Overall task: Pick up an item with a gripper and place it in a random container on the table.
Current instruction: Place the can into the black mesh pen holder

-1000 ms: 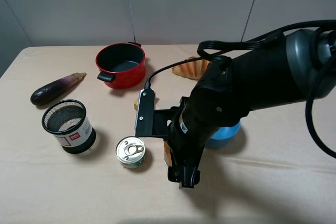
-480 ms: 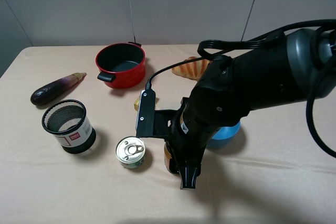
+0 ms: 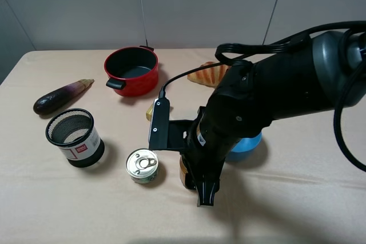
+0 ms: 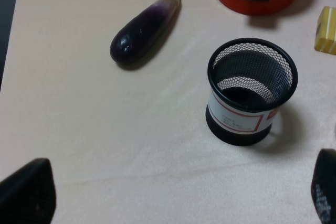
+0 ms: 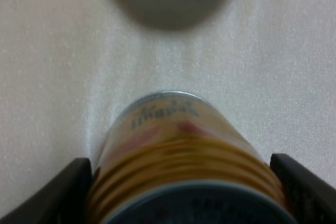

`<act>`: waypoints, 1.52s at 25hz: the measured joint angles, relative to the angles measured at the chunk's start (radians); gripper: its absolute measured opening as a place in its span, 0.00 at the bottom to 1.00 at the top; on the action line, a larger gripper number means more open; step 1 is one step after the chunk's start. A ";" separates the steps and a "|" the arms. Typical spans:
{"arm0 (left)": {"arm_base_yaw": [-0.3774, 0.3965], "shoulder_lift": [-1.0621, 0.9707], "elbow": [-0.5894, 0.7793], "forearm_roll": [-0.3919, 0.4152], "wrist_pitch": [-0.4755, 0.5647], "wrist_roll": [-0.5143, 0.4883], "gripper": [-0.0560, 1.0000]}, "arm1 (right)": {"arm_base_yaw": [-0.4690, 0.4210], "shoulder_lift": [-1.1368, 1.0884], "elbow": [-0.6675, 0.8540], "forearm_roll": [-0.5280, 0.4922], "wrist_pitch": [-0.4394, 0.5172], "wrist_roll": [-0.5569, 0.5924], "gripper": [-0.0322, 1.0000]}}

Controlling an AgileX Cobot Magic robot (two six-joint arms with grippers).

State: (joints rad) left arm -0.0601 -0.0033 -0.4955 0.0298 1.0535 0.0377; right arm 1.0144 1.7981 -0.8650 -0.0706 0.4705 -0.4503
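The tall orange-brown can (image 3: pixel 183 171) is held between the fingers of my right gripper (image 3: pixel 203 194), just right of the flat can. In the right wrist view the can (image 5: pixel 176 145) fills the gap, with a black finger (image 5: pixel 55 192) pressed against each side. It still rests on the beige-pink table (image 3: pixel 68 210). The black wire-mesh cup (image 3: pixel 74 136) with its white-and-red label stands upright and empty at the left; it also shows in the left wrist view (image 4: pixel 251 93). My left gripper (image 4: pixel 176 203) is open and empty, back from the cup.
A flat silver-topped can (image 3: pixel 142 165) lies between the cup and the held can. A red pot (image 3: pixel 131 70), an eggplant (image 3: pixel 60 96), bread (image 3: pixel 207 74), a small yellow block (image 4: pixel 326 36) and a blue bowl (image 3: pixel 245 146) partly under the right arm stand around.
The right gripper has closed on the can, and its fingers look narrower. Nothing else has moved.
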 joint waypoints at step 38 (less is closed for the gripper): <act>0.000 0.000 0.000 0.000 0.000 0.000 0.99 | 0.000 0.007 -0.375 0.008 0.494 -0.013 0.51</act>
State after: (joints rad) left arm -0.0601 -0.0033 -0.4955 0.0298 1.0535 0.0377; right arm 1.0144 1.8048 -1.2405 -0.0630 0.9642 -0.4631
